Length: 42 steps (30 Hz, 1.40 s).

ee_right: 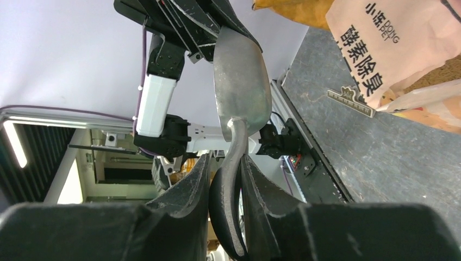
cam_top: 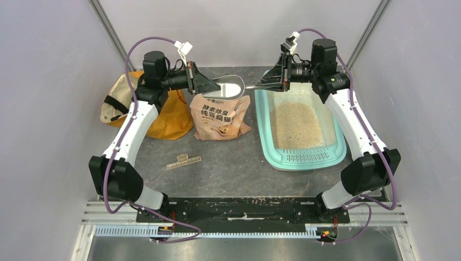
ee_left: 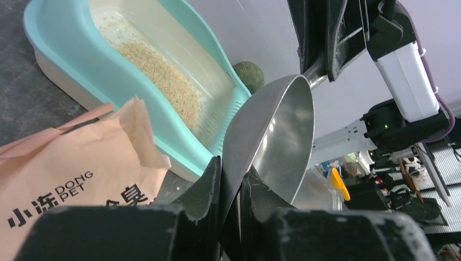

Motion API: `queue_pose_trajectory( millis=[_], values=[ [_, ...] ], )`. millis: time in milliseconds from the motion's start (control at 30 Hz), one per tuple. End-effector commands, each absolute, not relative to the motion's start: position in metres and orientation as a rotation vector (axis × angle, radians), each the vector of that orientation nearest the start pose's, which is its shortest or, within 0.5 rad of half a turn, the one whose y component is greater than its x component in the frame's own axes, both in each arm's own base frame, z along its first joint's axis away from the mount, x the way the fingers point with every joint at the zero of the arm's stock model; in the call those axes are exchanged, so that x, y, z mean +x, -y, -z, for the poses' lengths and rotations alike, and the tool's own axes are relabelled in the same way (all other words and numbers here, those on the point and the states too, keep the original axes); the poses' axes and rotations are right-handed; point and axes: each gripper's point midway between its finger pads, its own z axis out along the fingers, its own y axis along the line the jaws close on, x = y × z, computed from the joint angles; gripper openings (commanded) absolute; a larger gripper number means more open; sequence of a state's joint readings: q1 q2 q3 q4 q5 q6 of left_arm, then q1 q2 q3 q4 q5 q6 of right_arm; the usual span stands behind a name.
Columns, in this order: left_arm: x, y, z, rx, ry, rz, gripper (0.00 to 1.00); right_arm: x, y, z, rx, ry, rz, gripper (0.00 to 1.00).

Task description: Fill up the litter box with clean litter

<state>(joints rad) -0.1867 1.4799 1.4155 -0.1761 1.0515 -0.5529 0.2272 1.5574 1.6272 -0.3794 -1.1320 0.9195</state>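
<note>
we hold the scoop (cam_top: 228,87) at both ends: left tool (cam_top: 215,86) clamped on its bowl rim, right tool (cam_top: 263,83) on its handle. we should release one only when the other grips firmly. the litter box (cam_top: 262,130), holding some clean litter (cam_top: 296,125), sits right on the worktop (cam_top: 228,163).

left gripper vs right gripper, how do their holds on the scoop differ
The left gripper pinches the bowl rim of the silver scoop; the right gripper pinches its handle. In the top view the left gripper sits near the litter pouch, the right gripper near the far end of the litter box. Both have fingers shut on the scoop and face each other.
</note>
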Motion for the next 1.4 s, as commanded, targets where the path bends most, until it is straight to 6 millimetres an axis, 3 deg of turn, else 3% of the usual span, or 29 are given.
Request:
queue_pose_trajectory(
  millis=[0,33,67,233,367,467,867,933,1000,1033,1100,1133,1167,1233,1367],
  values=[
    [0.354,0.23,-0.366,0.443,-1.834,1.403,0.02,0.293,-0.255,-0.411,-0.33,-2.066,-1.86,0.2],
    [0.353,0.23,-0.366,0.445,-1.832,1.403,0.02,0.294,-0.255,-0.41,-0.33,-2.065,-1.856,0.32],
    [0.353,0.231,-0.366,0.446,-1.831,1.403,0.02,0.294,-0.255,-0.41,-0.334,-2.063,-1.851,0.38],
    [0.354,0.231,-0.363,0.442,-1.846,1.393,0.02,0.293,-0.255,-0.41,-0.343,-2.067,-1.841,0.36],
    [0.354,0.231,-0.363,0.439,-1.856,1.381,0.02,0.292,-0.256,-0.407,-0.362,-2.081,-1.826,0.46],
    [0.353,0.231,-0.362,0.446,-1.858,1.375,0.02,0.291,-0.256,-0.408,-0.368,-2.081,-1.822,0.46],
    [0.352,0.238,-0.358,0.487,-1.873,1.358,0.02,0.286,-0.259,-0.404,-0.399,-2.102,-1.829,0.3],
    [0.353,0.239,-0.357,0.491,-1.876,1.358,0.02,0.285,-0.258,-0.402,-0.402,-2.109,-1.827,0.22],
    [0.352,0.239,-0.358,0.5,-1.872,1.359,0.02,0.285,-0.258,-0.401,-0.406,-2.11,-1.823,0.02],
    [0.354,0.239,-0.356,0.498,-1.878,1.351,0.09,0.285,-0.257,-0.401,-0.401,-2.109,-1.817,0.0],
    [0.356,0.235,-0.36,0.517,-1.86,1.334,0.42,0.288,-0.255,-0.402,-0.395,-2.1,-1.799,0.0],
    [0.358,0.231,-0.363,0.539,-1.847,1.308,0.64,0.291,-0.252,-0.402,-0.38,-2.097,-1.782,0.0],
    [0.363,0.224,-0.366,0.545,-1.842,1.274,0.74,0.296,-0.247,-0.402,-0.358,-2.093,-1.762,0.0],
    [0.381,0.204,-0.372,0.515,-1.844,1.214,0.82,0.307,-0.237,-0.403,-0.31,-2.084,-1.722,0.0],
    [0.42,0.161,-0.373,0.507,-1.874,1.077,0.85,0.329,-0.215,-0.403,-0.207,-2.066,-1.642,0.0]
  ],
)
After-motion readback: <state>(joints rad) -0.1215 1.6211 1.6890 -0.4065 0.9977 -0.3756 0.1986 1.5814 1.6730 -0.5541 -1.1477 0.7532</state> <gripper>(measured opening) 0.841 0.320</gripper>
